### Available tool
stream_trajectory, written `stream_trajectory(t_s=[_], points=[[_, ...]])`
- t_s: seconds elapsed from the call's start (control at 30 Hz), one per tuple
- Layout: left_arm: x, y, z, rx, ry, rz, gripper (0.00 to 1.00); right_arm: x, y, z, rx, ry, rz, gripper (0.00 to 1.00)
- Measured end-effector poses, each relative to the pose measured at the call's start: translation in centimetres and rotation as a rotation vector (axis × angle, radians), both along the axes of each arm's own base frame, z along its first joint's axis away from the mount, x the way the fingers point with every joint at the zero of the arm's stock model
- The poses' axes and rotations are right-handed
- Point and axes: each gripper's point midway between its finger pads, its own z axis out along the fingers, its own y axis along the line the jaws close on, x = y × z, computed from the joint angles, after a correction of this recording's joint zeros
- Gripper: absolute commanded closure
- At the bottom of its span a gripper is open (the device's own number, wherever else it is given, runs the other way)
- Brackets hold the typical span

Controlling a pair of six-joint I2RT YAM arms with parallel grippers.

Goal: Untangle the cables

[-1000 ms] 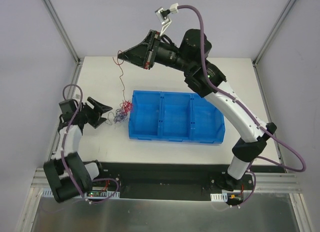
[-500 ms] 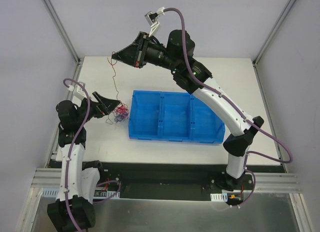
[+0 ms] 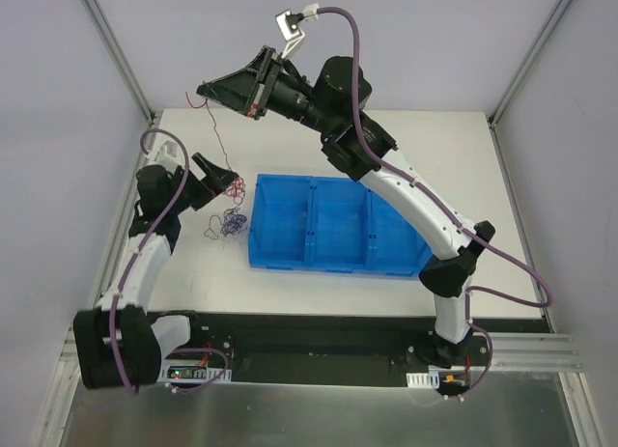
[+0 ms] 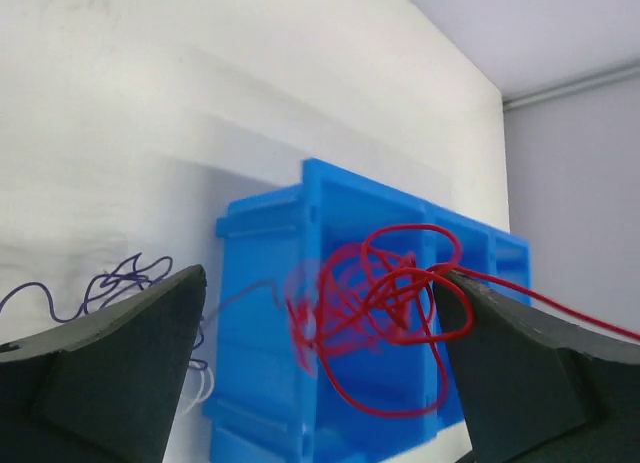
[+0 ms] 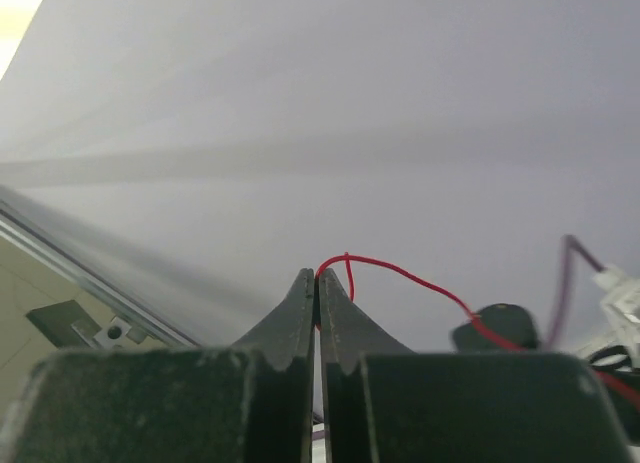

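Note:
My right gripper (image 3: 202, 88) is raised high over the table's far left and is shut on the end of a red cable (image 3: 220, 138). The pinched strand shows at its tips in the right wrist view (image 5: 317, 275). The red cable (image 5: 400, 271) runs down to a red knot (image 3: 235, 186) hanging between the fingers of my left gripper (image 3: 228, 183). In the left wrist view the jaws stand wide apart (image 4: 320, 276) with the red knot (image 4: 380, 303) hanging between them. A purple and white clump (image 3: 227, 223) lies on the table below, also in the left wrist view (image 4: 110, 283).
A blue three-compartment bin (image 3: 338, 262) stands mid-table, just right of the cables, and shows behind the knot in the left wrist view (image 4: 255, 313). Grey walls and metal frame posts (image 3: 116, 51) enclose the white table (image 3: 193, 264).
My right gripper has moved left and higher, drawing the red cable out. My left gripper has swung toward the far side, and the red knot has lifted away from the purple clump.

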Motion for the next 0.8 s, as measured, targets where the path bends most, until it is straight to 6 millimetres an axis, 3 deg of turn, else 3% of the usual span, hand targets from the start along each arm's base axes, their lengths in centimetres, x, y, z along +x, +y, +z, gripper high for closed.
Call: stream_trajectory(t_s=[0.13,0.17,0.23,0.37,0.47,0.57,0.7,0.8], points=[[3.0,0.4,-3.6,-0.062,0.11,0.045,0.25,-1.9,0.6,1.2,0.04,-0.011,0.041,0.99],[3.4,0.4,-3.8,-0.079,0.106,0.05,0.38,-2.4,0.7,1.5,0.049,-0.016,0.05,0.99],[4.3,0.2,-3.4,-0.11,0.056,0.047,0.51,-3.1,0.9,1.7,0.058,-0.022,0.066,0.99],[5.0,1.0,-3.5,-0.105,0.065,0.107,0.58,-3.5,1.0,2.0,0.066,-0.023,0.077,0.99],[6.1,3.9,-5.0,-0.091,0.126,0.216,0.65,-3.7,0.9,2.2,0.077,-0.021,0.087,0.99],[7.3,8.1,-8.9,-0.09,0.255,0.337,0.72,-4.1,0.7,2.5,0.079,-0.029,0.1,0.99],[8.0,12.7,-14.2,-0.115,0.462,0.451,0.72,-4.8,-0.3,2.7,0.035,-0.078,0.079,0.99],[7.2,14.2,-15.5,-0.112,0.535,0.485,0.67,-5.4,-2.3,3.9,0.02,-0.137,0.049,0.99]])
